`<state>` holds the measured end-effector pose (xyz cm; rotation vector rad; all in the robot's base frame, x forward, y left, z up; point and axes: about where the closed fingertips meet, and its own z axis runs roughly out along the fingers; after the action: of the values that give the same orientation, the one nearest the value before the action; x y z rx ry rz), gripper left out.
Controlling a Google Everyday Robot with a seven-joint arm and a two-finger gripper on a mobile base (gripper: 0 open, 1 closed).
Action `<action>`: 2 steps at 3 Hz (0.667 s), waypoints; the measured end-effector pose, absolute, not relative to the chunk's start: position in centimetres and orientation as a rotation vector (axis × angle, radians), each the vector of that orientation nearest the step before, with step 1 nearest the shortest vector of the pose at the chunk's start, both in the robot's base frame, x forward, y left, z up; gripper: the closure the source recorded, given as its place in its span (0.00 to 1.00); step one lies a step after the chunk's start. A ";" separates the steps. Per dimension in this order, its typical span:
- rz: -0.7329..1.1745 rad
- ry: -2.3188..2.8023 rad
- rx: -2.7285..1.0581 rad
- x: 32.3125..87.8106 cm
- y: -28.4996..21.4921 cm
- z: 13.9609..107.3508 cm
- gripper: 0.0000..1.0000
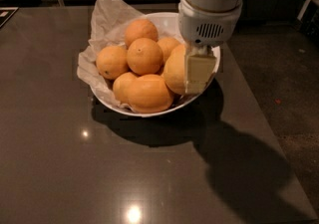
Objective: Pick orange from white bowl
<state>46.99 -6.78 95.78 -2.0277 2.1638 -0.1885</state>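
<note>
Camera view: we see orange [174, 71] in right side of white bowl [169, 23], touching smaller fruits [144, 55]; gripper [198, 74] low at bowl's right edge, against orange's right flank; whether it grips, we cannot tell; crumpled paper [107, 14] at bowl's left.

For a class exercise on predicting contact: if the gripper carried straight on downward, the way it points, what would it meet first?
Likely the inner wall of the white bowl: the gripper hangs low beside the large orange, near the bowl's right side. Depth is unclear.
</note>
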 end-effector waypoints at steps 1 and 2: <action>-0.194 2.086 -1.990 45.6 -7.3 98.3 1.00; -0.148 2.007 -1.983 44.4 -7.5 100.1 1.00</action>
<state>44.37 -7.53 100.06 -1.9827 2.0071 -0.1482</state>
